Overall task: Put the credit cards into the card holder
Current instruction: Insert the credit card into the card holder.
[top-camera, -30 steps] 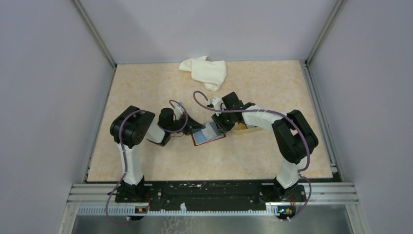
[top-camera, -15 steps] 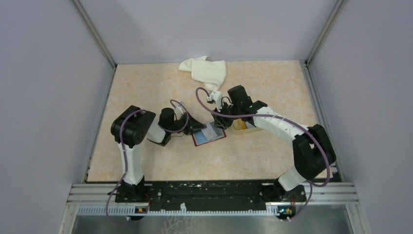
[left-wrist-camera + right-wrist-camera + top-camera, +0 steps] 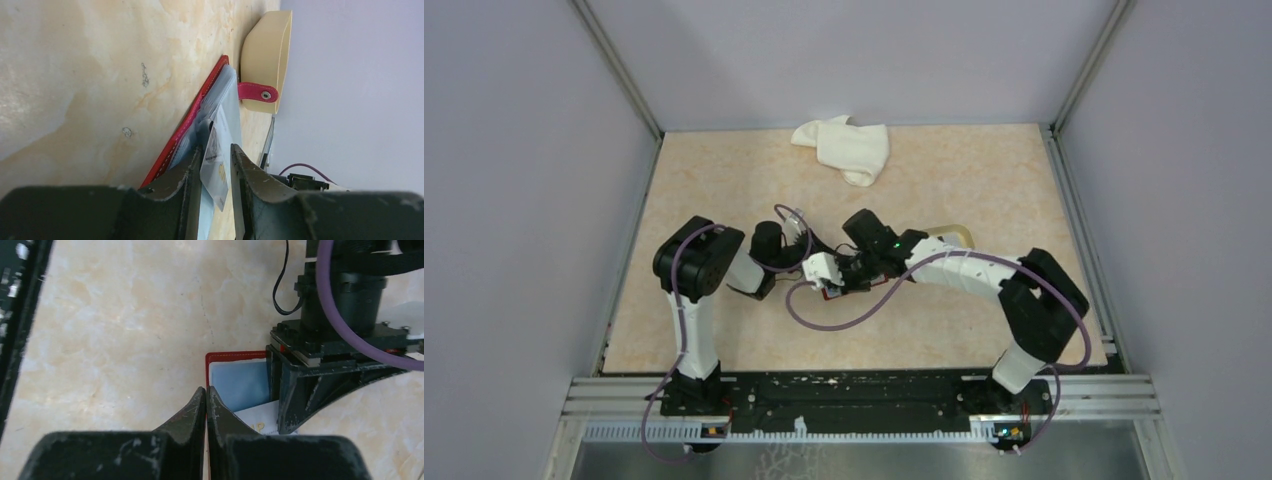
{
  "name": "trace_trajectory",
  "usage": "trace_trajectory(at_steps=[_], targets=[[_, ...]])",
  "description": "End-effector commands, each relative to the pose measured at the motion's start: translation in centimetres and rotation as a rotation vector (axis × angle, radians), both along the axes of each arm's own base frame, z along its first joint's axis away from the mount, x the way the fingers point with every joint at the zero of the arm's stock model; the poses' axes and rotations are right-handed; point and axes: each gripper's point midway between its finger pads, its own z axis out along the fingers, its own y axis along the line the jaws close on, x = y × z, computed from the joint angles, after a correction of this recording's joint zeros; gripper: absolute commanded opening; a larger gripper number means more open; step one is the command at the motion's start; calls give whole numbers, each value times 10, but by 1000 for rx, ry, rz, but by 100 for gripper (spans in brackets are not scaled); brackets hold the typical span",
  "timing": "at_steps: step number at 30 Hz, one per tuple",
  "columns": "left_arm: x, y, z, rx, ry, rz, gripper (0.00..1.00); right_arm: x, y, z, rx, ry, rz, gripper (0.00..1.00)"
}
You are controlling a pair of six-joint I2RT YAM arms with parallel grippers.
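The dark red card holder lies open on the table, a blue sleeve inside and its snap tab sticking out. In the top view only a red sliver shows under the right wrist. My left gripper is nearly closed on a white credit card at the holder's edge. The card sits tilted between the fingers. My right gripper is shut and empty, tips at the holder's red border. The right wrist view also shows the white card and the left gripper.
A beige rounded tray stands just right of the holder and also shows in the left wrist view. A white cloth lies at the back of the table. The black rail runs along the near edge.
My right arm has swung left from beside the beige tray, and its wrist now covers the card holder in the top view. The tray is still partly covered. The left arm has stayed put.
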Motion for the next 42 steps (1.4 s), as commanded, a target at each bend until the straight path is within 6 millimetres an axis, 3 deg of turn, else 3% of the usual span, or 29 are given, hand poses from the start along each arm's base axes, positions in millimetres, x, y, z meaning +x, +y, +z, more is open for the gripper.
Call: trace_trajectory(at_steps=[1, 11, 26, 42], targets=[[-14, 3, -33, 72, 63, -19, 34, 41, 25, -6, -74, -204, -133, 0], [-15, 3, -34, 69, 61, -23, 34, 77, 30, -32, -102, -317, -447, 0], [-16, 3, -34, 66, 61, -28, 34, 78, 21, -65, -209, -333, -495, 0], [-16, 3, -35, 69, 65, -31, 35, 84, -6, -63, -274, -386, -561, 0]])
